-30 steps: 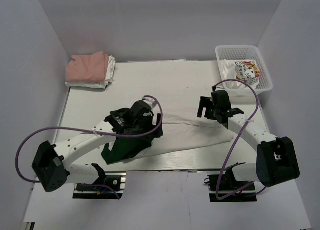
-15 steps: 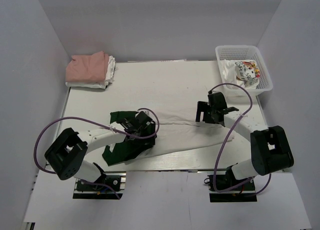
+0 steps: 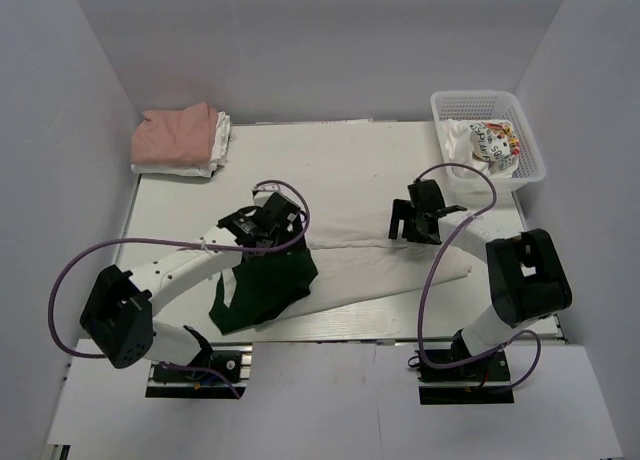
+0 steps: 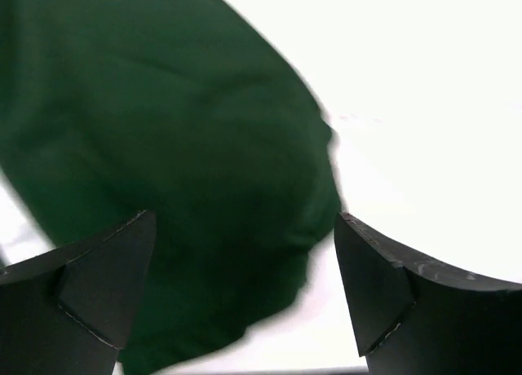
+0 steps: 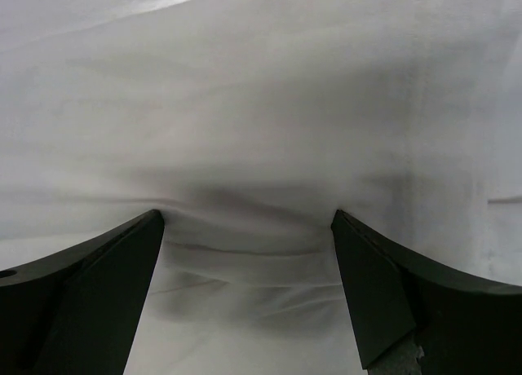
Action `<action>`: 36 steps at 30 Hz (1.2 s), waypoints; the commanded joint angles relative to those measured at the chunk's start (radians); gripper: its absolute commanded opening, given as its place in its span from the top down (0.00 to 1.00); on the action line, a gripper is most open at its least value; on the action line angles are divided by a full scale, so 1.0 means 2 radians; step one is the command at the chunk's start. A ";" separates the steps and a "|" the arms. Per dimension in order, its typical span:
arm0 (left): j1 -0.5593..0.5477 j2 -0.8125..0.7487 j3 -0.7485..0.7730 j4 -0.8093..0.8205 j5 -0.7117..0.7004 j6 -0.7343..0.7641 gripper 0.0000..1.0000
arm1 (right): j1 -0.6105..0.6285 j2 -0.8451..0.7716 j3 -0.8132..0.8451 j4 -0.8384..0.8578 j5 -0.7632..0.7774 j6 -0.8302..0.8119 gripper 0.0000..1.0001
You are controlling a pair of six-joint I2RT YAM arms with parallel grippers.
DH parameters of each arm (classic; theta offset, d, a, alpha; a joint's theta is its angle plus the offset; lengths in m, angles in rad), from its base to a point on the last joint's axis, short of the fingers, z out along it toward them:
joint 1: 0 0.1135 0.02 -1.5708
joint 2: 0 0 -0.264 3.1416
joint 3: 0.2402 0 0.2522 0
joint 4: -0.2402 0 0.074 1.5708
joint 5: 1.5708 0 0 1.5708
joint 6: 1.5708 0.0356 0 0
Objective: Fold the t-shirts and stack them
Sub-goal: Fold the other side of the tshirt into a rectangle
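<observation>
A large white t-shirt (image 3: 385, 265) with dark green sleeves lies folded into a long band across the table's middle, and one green sleeve (image 3: 265, 292) spreads at its left end. My left gripper (image 3: 266, 230) hovers open just beyond that sleeve. In the left wrist view the sleeve (image 4: 155, 155) fills the left side, with nothing between the gripper's (image 4: 245, 297) fingers. My right gripper (image 3: 408, 223) stands open low over the band's far right edge, and wrinkled white cloth (image 5: 253, 147) lies under the gripper (image 5: 245, 289). A folded salmon-pink t-shirt (image 3: 178, 133) rests on a folded white one (image 3: 218, 145) at the far left corner.
A white mesh basket (image 3: 446, 104) stands at the far right corner and holds a crumpled printed cloth (image 3: 492, 146). Purple cables loop off both arms. The table's near edge (image 3: 330, 332) runs just below the green sleeve.
My left gripper has drawn back from on top of the green sleeve toward the far side, uncovering it. My right gripper has moved lower. Both stayed open.
</observation>
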 commanded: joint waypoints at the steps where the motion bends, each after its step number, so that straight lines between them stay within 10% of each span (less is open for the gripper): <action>1: 0.032 0.027 0.002 -0.027 -0.041 -0.019 0.00 | -0.002 0.024 0.026 -0.003 0.099 0.027 0.10; 12: 0.096 0.119 -0.055 0.120 0.105 -0.003 0.00 | -0.001 0.098 0.112 -0.009 0.078 -0.016 0.10; 36: 0.147 0.191 -0.040 0.019 -0.003 0.018 0.00 | -0.074 0.115 0.154 0.086 0.019 -0.161 0.10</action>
